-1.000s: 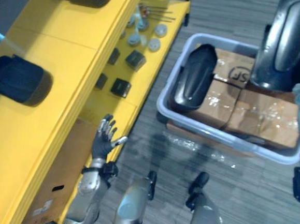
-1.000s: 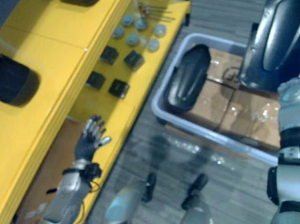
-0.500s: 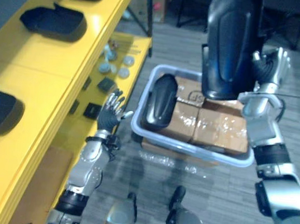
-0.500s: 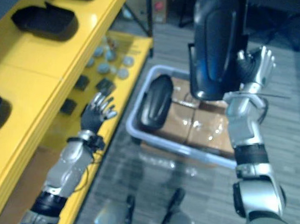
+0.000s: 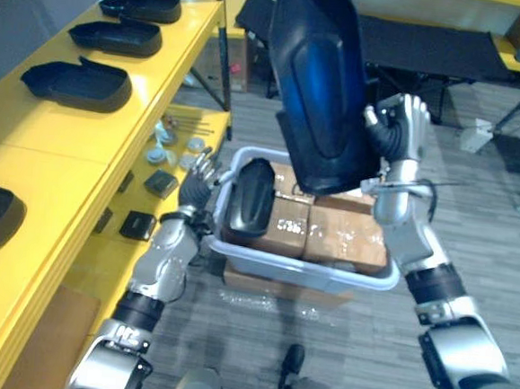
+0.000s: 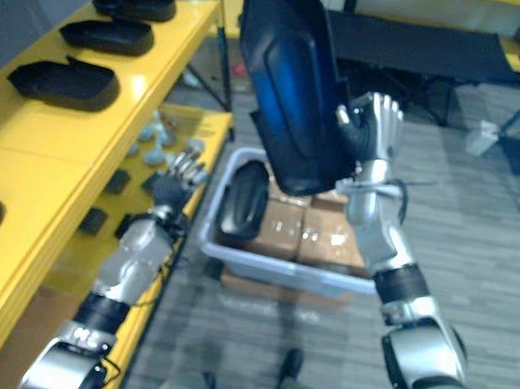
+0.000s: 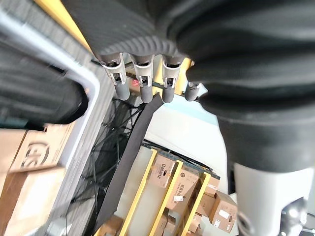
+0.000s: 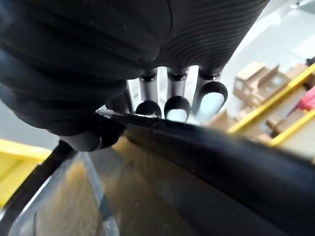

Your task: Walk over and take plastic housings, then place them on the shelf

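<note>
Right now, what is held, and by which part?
Right robot hand grips the black plastic housing by its lower side rim; left robot hand open, empty.

The housing (image 5: 318,82) is black, shelf (image 5: 60,156) yellow, bin (image 5: 303,271) pale grey, boxes (image 5: 346,239) brown.

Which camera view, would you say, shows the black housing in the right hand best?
The left eye view: most of the housing shows, held above the bin in the right hand. The right eye view gives nearly the same. The right wrist view catches its rim, pinched. The left wrist view faces the bin.
</note>
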Tool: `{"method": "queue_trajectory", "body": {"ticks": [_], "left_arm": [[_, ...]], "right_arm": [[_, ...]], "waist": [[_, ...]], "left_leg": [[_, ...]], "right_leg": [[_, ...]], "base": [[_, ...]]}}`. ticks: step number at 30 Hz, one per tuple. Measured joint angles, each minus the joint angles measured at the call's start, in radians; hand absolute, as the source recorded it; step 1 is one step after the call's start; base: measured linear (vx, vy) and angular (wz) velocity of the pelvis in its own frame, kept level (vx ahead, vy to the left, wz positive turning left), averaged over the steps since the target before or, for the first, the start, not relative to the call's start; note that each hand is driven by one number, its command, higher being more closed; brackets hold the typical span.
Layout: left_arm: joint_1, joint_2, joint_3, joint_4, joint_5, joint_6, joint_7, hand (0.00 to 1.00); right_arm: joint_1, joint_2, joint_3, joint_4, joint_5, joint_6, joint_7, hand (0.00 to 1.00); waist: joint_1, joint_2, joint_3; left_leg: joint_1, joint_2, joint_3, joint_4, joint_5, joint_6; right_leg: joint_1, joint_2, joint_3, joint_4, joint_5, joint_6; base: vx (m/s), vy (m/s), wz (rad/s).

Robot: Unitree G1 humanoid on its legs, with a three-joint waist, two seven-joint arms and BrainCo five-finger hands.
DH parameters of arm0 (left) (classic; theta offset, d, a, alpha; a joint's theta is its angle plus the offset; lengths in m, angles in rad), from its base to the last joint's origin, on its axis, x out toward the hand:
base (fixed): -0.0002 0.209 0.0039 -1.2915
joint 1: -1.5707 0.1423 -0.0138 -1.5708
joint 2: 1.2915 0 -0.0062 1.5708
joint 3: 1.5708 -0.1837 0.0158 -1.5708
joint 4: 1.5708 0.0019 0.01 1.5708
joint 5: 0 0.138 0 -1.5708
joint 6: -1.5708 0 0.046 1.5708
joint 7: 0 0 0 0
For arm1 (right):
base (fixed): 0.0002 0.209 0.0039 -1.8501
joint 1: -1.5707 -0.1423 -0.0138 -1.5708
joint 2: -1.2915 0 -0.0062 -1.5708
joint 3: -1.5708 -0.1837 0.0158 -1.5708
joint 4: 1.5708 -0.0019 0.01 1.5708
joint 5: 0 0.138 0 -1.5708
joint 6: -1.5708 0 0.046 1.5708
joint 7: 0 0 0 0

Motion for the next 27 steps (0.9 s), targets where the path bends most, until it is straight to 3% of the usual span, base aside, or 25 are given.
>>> {"method": "queue_trajectory", "body": {"ticks": [11,19,27], "left_arm": [[-0.033,-0.040,-0.005,0.030,-0.023,0.013,-0.001,0.00],[-0.033,-0.048,-0.024,0.040,-0.023,0.013,-0.003,0.00],[-0.032,-0.067,-0.052,0.045,-0.023,0.015,-0.038,0.00]], "right_arm": [[0.006,0.058,0.088,0.018,-0.008,0.001,0.021,1.00],[0.006,0.106,0.128,0.088,-0.008,0.001,0.023,1.00],[0.005,0.136,0.169,0.123,-0.008,0.002,0.043,1.00]], "waist": [[0.003,-0.002,-0.030],[0.015,-0.021,-0.042],[0.021,-0.021,-0.042]], "left_leg": [[-0.001,-0.022,-0.009,-0.001,0.010,0.016],[-0.010,-0.034,-0.011,0.009,0.014,0.022],[-0.020,-0.029,-0.033,0.019,0.013,0.019]], "right_leg": [[0.003,-0.020,-0.002,-0.001,0.016,0.013],[0.003,-0.036,-0.007,-0.001,0.005,0.013],[0.006,-0.034,-0.030,-0.001,0.009,0.014]], "base": [[-0.01,0.050,0.04],[-0.05,0.030,0.02],[0.00,-0.001,0.06]]}}
